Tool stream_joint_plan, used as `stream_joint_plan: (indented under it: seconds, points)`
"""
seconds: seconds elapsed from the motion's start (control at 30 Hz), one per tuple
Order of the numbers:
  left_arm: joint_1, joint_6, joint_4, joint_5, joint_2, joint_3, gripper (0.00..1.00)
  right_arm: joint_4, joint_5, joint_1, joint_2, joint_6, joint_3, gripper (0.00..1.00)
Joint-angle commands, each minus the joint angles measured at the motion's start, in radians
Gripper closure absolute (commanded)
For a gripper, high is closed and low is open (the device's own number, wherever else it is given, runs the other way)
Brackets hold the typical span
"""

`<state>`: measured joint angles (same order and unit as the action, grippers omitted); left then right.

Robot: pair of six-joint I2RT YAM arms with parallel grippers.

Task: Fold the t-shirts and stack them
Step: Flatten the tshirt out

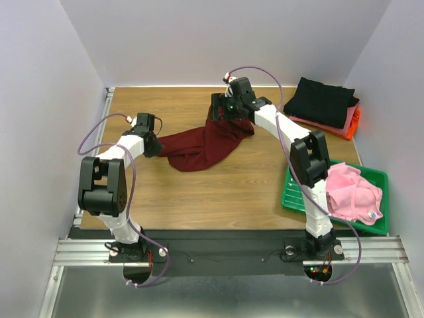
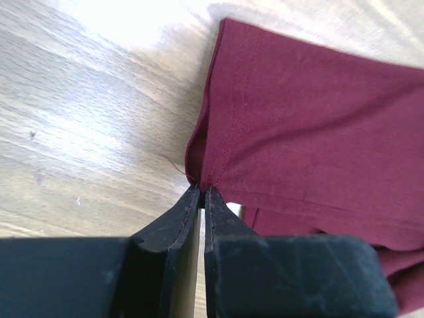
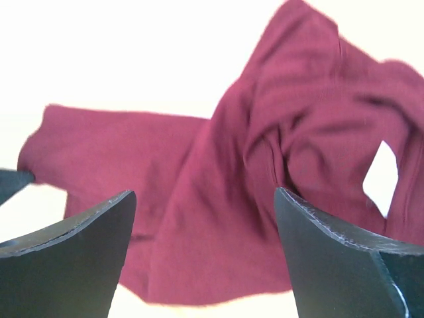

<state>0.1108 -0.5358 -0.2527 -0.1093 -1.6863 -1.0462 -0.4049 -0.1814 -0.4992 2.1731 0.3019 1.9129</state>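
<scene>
A dark maroon t-shirt (image 1: 205, 147) lies crumpled on the wooden table, spread from the middle toward the back. My left gripper (image 1: 156, 144) is at its left end. In the left wrist view the gripper (image 2: 202, 191) is shut, pinching the hem corner of the maroon t-shirt (image 2: 298, 132) at its fingertips. My right gripper (image 1: 222, 109) hangs over the shirt's far right end. Its jaws (image 3: 205, 192) stand wide open with the maroon t-shirt (image 3: 218, 218) below them, untouched. A black t-shirt (image 1: 322, 99) lies folded on top of a salmon one (image 1: 351, 114) and an orange one (image 1: 356, 124).
A green plastic tray (image 1: 375, 175) at the right front holds a light pink t-shirt (image 1: 351, 192), bunched up. The folded stack sits in the back right corner. Pale walls close in the table on three sides.
</scene>
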Motion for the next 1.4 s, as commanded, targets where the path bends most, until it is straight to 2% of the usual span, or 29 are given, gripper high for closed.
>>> stream_joint_plan:
  seconds: [0.0, 0.37, 0.53, 0.57, 0.63, 0.8, 0.9, 1.03, 1.1, 1.13, 1.23, 1.27, 1.37]
  points:
    - [-0.006, 0.002, -0.023, -0.015, 0.08, 0.008, 0.84, 0.037, -0.01, -0.007, 0.078, -0.018, 0.124, 0.1]
    - [-0.016, 0.005, -0.046, -0.001, 0.119, -0.024, 0.84, 0.032, 0.111, -0.007, 0.252, -0.029, 0.21, 0.16]
    - [-0.029, 0.011, -0.057, 0.011, 0.135, -0.04, 0.84, 0.029, 0.259, -0.007, 0.272, 0.009, 0.209, 0.52]
    - [-0.034, 0.011, -0.059, 0.022, 0.137, -0.043, 0.84, 0.028, 0.276, -0.007, 0.266, 0.016, 0.207, 0.8]
    - [-0.048, 0.01, -0.057, 0.033, 0.148, -0.049, 0.84, 0.028, 0.313, -0.004, 0.242, 0.025, 0.195, 0.99]
    - [-0.083, 0.026, -0.071, 0.045, 0.155, -0.138, 0.85, 0.029, 0.309, 0.028, 0.116, 0.039, 0.157, 1.0]
    - [-0.102, 0.031, -0.089, 0.049, 0.148, -0.219, 0.85, 0.029, 0.316, 0.054, -0.02, 0.02, 0.095, 1.0]
    - [-0.169, 0.03, -0.097, 0.043, 0.151, -0.299, 0.86, 0.028, 0.427, 0.059, -0.217, -0.079, -0.084, 1.0]
    - [-0.215, 0.033, -0.094, 0.045, 0.152, -0.324, 0.86, 0.023, 0.436, 0.06, -0.339, -0.13, -0.159, 1.0]
    - [-0.233, 0.034, -0.094, 0.046, 0.151, -0.331, 0.91, 0.015, 0.43, 0.06, -0.381, -0.145, -0.207, 1.0]
    - [-0.292, 0.06, -0.095, 0.054, 0.136, -0.341, 0.91, -0.063, 0.414, 0.06, -0.51, -0.155, -0.372, 0.99]
    - [-0.301, 0.063, -0.097, 0.062, 0.128, -0.339, 0.91, -0.116, 0.419, 0.06, -0.554, -0.135, -0.456, 0.99]
    - [-0.324, 0.074, -0.097, 0.074, 0.119, -0.327, 0.92, -0.207, 0.387, 0.059, -0.601, -0.093, -0.561, 0.89]
